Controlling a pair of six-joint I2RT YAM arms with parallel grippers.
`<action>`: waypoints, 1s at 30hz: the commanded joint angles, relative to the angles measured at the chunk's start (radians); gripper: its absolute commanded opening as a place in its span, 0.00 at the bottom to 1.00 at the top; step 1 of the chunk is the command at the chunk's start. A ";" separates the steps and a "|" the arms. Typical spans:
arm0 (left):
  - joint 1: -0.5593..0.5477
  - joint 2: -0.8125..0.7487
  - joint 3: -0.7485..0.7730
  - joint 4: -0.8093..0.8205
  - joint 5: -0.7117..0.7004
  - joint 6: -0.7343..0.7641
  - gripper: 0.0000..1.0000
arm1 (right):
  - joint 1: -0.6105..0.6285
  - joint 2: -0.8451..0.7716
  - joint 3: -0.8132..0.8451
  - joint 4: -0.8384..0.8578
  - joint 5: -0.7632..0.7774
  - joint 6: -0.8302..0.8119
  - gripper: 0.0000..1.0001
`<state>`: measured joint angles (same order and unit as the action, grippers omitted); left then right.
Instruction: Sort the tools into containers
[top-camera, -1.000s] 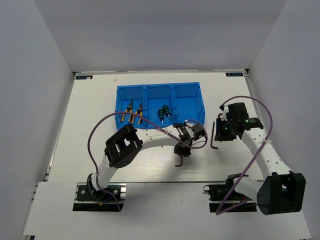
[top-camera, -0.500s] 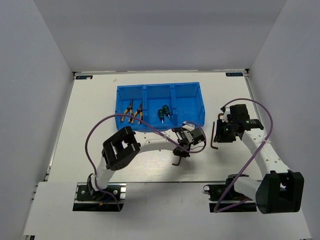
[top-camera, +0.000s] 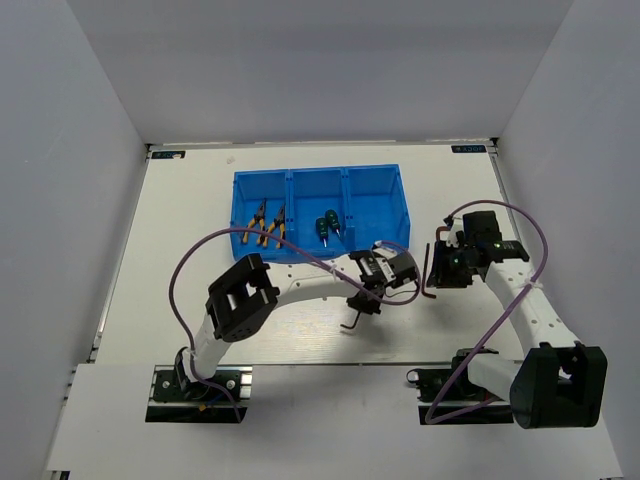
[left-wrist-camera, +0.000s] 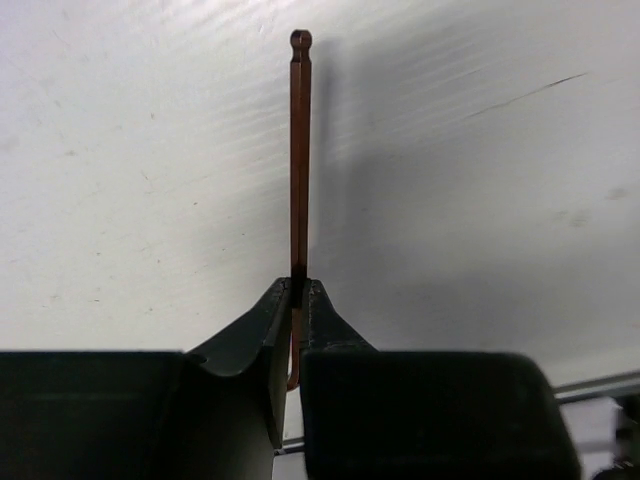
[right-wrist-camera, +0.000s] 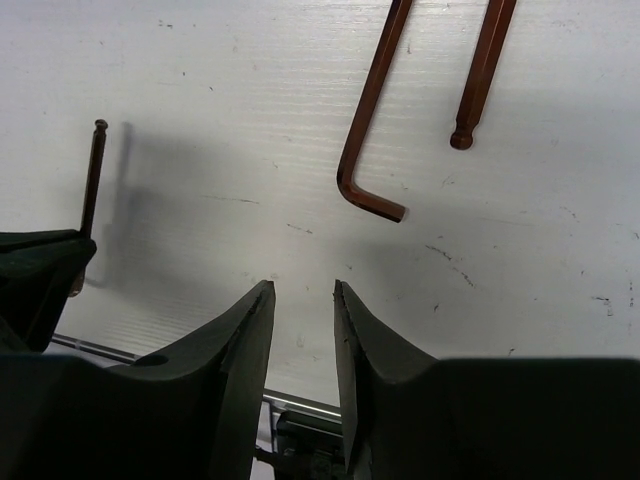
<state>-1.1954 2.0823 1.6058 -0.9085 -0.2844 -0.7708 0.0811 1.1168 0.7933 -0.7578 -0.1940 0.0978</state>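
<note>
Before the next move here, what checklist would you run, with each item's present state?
1. Grip: left gripper shut on held hex key: ok.
2. Drop spot: tray has its right compartment bare: ok.
3. Earlier sorting: pliers in the left compartment, screwdrivers in the middle one: ok.
4. Right gripper open: ok.
5. Right gripper lined up over the hex key on the table: not ok, the key lies ahead and off to one side.
6. Room between the two grippers for a swing: cannot tell.

Blue tray (top-camera: 375, 200), yellow-orange pliers (top-camera: 260, 220) (copper-brown hex key (left-wrist-camera: 300, 150))
</note>
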 joint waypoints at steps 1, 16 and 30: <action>0.009 -0.050 0.106 -0.064 -0.044 0.031 0.00 | -0.012 -0.026 0.000 0.000 -0.021 0.002 0.37; 0.152 0.004 0.488 -0.058 -0.125 0.137 0.00 | -0.034 -0.006 -0.005 0.006 -0.005 -0.023 0.37; 0.378 0.301 0.796 0.095 0.050 0.229 0.01 | -0.037 0.072 -0.005 0.067 0.013 -0.044 0.42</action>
<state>-0.8085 2.4023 2.3890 -0.8635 -0.3027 -0.5640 0.0490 1.1793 0.7887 -0.7258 -0.1902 0.0677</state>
